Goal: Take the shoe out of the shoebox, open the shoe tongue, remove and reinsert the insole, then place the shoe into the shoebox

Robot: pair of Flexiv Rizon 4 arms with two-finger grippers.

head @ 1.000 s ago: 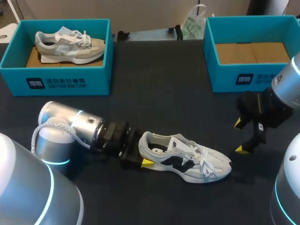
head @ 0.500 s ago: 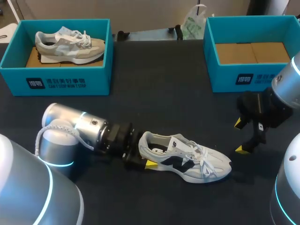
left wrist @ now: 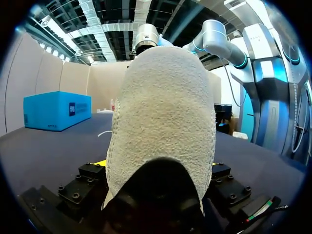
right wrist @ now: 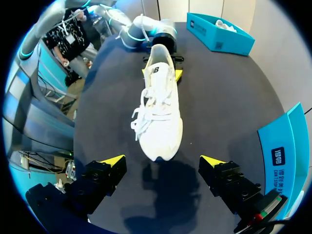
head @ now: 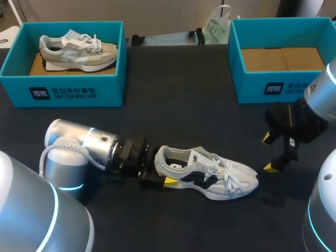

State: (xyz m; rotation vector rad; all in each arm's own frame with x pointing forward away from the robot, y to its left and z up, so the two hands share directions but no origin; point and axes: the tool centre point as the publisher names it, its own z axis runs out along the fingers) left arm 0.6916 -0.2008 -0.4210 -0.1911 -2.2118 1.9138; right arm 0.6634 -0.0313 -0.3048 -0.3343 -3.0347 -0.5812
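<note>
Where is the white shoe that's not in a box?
In the head view, the white sneaker lies on the dark table, middle of the near side. The left gripper grips its heel, and its toe points toward the open right gripper.

Dark matte table (head: 184,94) under even light, soft shadows on it; at its far edge, perhaps a green-and-white plastic bag (head: 217,26).

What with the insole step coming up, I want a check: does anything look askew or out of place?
Nothing is damaged or spilled. The white shoe stands upright on the table, heel clamped in the left gripper; only its laces sprawl loose over one side. The right gripper hangs open beyond the toe.
</note>
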